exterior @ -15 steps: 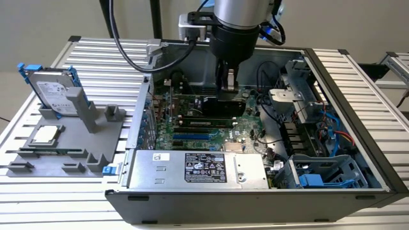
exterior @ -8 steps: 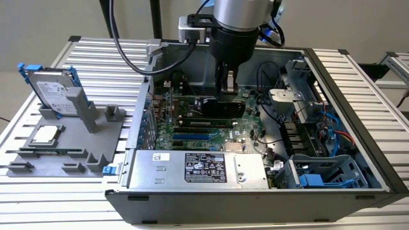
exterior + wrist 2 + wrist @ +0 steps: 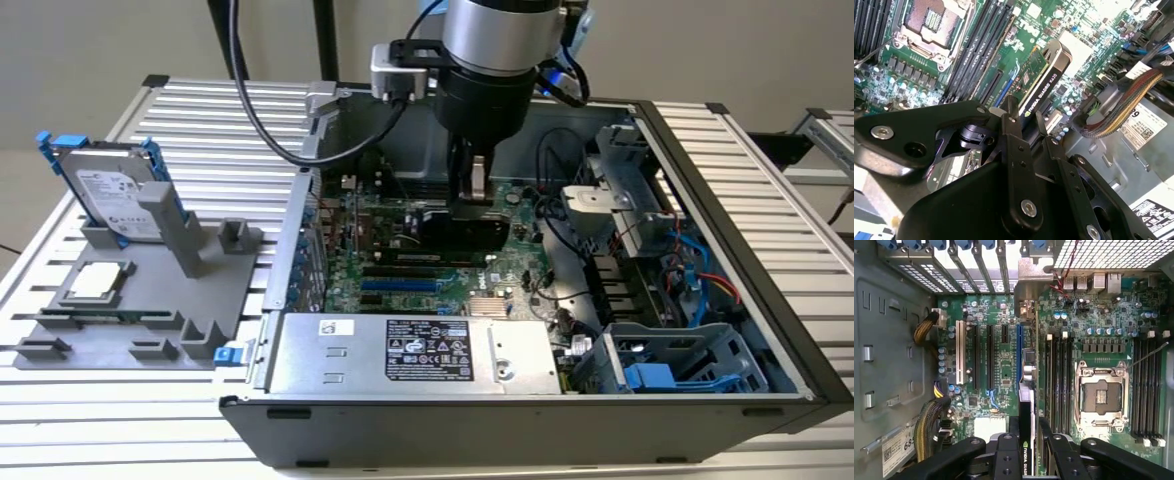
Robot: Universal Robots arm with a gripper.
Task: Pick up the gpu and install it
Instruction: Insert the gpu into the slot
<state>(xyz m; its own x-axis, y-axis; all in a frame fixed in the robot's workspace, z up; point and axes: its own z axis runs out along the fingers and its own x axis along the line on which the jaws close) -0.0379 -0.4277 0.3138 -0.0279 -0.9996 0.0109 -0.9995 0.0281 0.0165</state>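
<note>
End effector (image 3: 1026, 440) clamped on gpu (image 3: 1026, 405), held edge-down over motherboard (image 3: 999, 365) inside case.

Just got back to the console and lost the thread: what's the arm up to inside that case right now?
The arm's tool is shut on the gpu and holds it edge-down inside the open computer case, over the motherboard. In the first wrist view the card lines up with the blue slot, but whether it is seated cannot be told. On the gray holder at the exterior view's left, the hard drive and the CPU chip sit untouched.
</note>
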